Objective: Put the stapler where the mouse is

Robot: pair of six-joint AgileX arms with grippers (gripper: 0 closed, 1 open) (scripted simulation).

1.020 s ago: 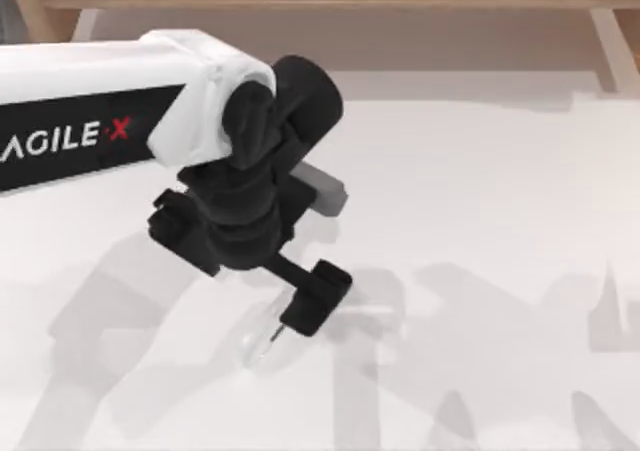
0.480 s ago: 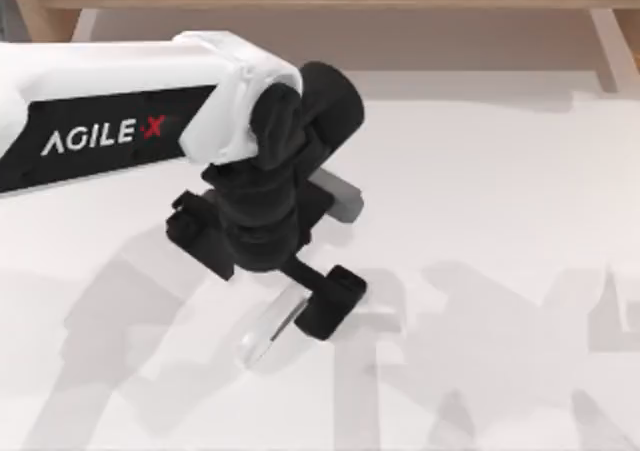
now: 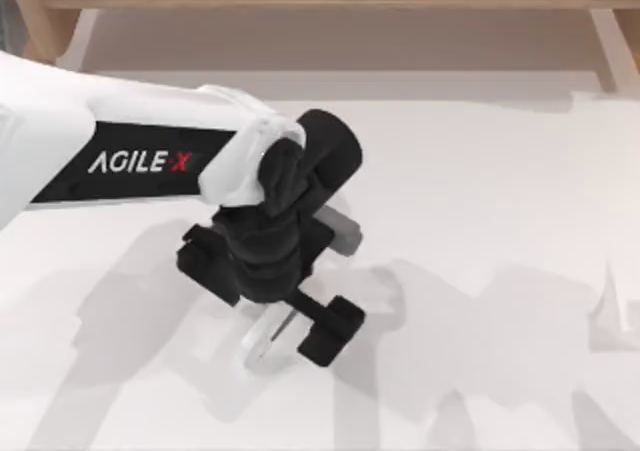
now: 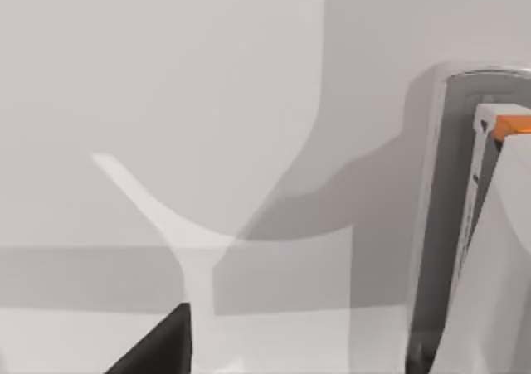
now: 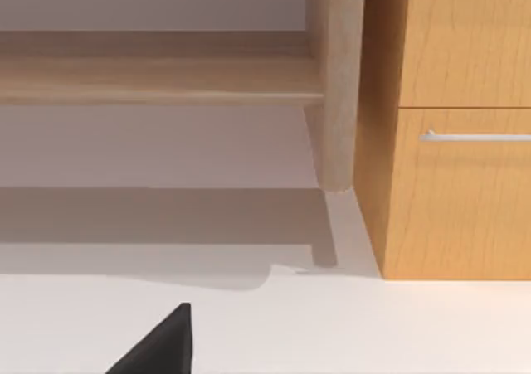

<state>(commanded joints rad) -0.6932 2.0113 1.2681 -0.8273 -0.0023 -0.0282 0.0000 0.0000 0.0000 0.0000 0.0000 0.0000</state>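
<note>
**Left pincer low over the stapler, grip not yet closed**

The left gripper (image 3: 290, 333) hangs low over the table, with one black finger (image 3: 330, 331) standing clear just beside the stapler (image 3: 265, 336) on its right. The other finger shows to the left of the wrist, so I can tell that the pincer stands wide open and does not yet pinch anything. In the left wrist view the stapler (image 4: 489, 241) runs along the edge of the picture, close to the camera, white with a grey seam and a small orange mark near one end.

The stapler lies on the white table (image 3: 480, 191), pale against it, directly below the black wrist (image 3: 265, 241) and towards the near edge. No mouse can be made out near the stapler.

Judged from here, the main risk is a poor pinch. The stapler is slim and rounded, so fingers closing off-centre or across its ends could squeeze it sideways and send it sliding, or turn it in the grip. A descent too far could press the finger into the table beside the stapler.

The right arm is parked away from the stapler, its camera facing a wooden cabinet (image 5: 456, 142).
</note>
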